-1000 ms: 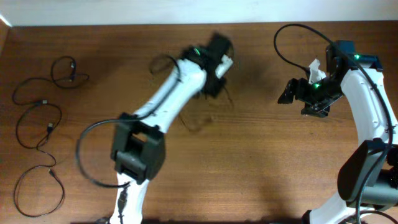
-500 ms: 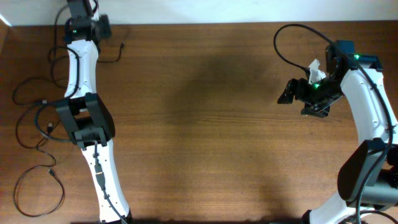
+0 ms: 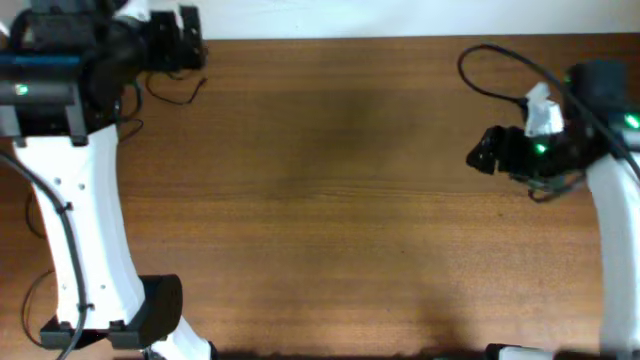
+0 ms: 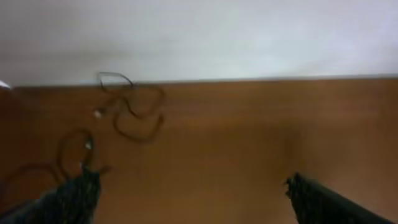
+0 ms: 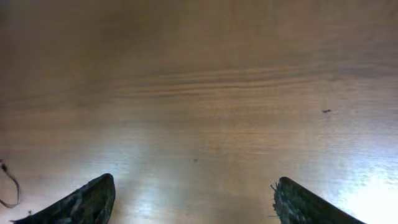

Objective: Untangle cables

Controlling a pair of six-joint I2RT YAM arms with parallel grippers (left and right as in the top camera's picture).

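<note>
At the far left corner of the wooden table (image 3: pixel 330 200), the left gripper (image 4: pixel 191 180) is hanging above the wood with its two fingers spread wide and nothing sitting between them. Its wrist camera is showing the cables (image 4: pixel 130 112) lying ahead of it, close to the table's far edge where the white wall (image 4: pixel 249 31) is rising: thin black cords curling in loose loops that are crossing one another, with a small pale plug showing at one end. A further loop is lying nearer the finger (image 4: pixel 71 199) at the left of that view, though the blur is making it hard to tell whether it is joining the rest. From overhead, a short stretch of cord is showing on the wood just beside the gripper, and the white left arm (image 3: pixel 75 200) is covering most of the table's left side, hiding whatever is lying beneath it. Over on the right side, well apart from the cords, the right gripper (image 5: pixel 193 182) is hovering with its fingers likewise held wide apart and gripping nothing. Its wrist camera is looking down on plain wood grain, with only a thin dark curl (image 5: pixel 7 186) peeking in at the lower left edge of that view, too little of it showing to tell what it is
</note>
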